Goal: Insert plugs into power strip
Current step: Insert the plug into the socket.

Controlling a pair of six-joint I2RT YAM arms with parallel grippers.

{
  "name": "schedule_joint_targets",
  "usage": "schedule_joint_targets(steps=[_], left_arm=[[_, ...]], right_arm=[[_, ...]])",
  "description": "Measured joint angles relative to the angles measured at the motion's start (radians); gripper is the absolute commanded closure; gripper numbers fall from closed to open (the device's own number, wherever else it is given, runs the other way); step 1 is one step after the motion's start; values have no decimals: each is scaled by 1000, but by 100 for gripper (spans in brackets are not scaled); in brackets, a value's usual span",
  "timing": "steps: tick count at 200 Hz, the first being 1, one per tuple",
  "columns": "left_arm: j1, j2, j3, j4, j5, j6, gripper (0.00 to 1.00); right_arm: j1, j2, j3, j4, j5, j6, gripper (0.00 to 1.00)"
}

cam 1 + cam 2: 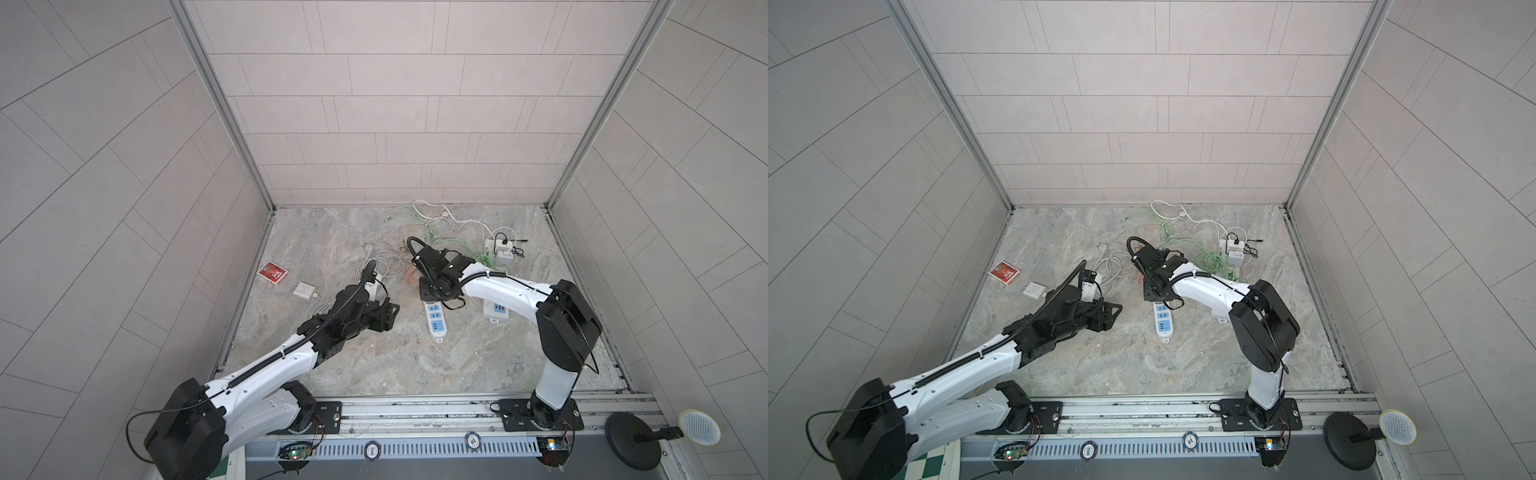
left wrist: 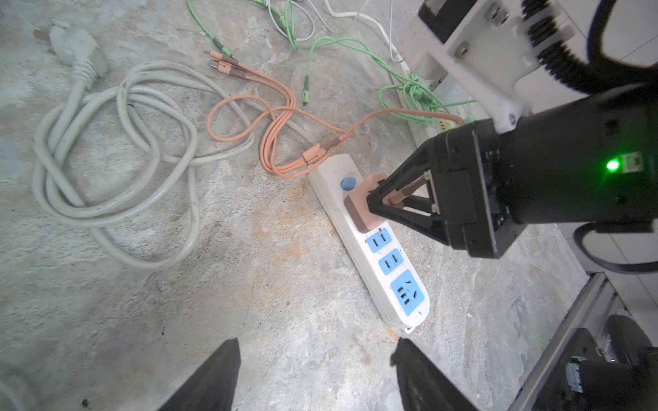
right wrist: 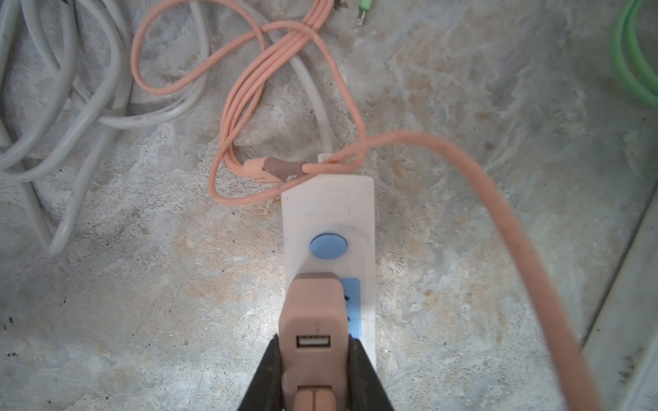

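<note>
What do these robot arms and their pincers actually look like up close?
The left arm and right arm have glossy white shells with bulky black joint housings. A ribbed black cable sleeve runs along each. The left gripper and right gripper are matte black with tapering, triangular fingers. A small green light glows on the right wrist.

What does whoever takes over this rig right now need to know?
The right end effector is shut on the pink adapter, held at the power strip socket beside the blue switch; full seating unclear.
The left end effector is open, empty, near the strip.
Three sockets are free.
Left to do: confirm seating, release, then plug the white adapter lying by the red card pack.
</note>
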Motion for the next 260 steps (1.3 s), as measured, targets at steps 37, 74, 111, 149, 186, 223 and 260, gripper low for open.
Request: schedule_joint_targets(steps=[37,74,111,149,186,223,260], left_arm=[[32,-67,40,-145,-139,-5,15],[105,-133,71,-281,-283,-56,4],[257,-186,64,-367,-340,-103,0],[446,-116,55,-387,-338,-126,0],[544,45,61,-359,-321,-125,0],[627,179,90,-304,-309,-126,0],[674,312,159,-235,-309,-126,0]], right_arm=[[11,13,3,-9,31,-9,100],[11,38,35,-39,29,-18,100],[-5,43,49,-56,-2,-35,100],[-24,30,42,-54,-39,-52,97],[-45,9,21,-43,-65,-68,90],[-78,-5,18,-76,-75,-90,75],[-99,-9,19,-95,-98,-111,69]])
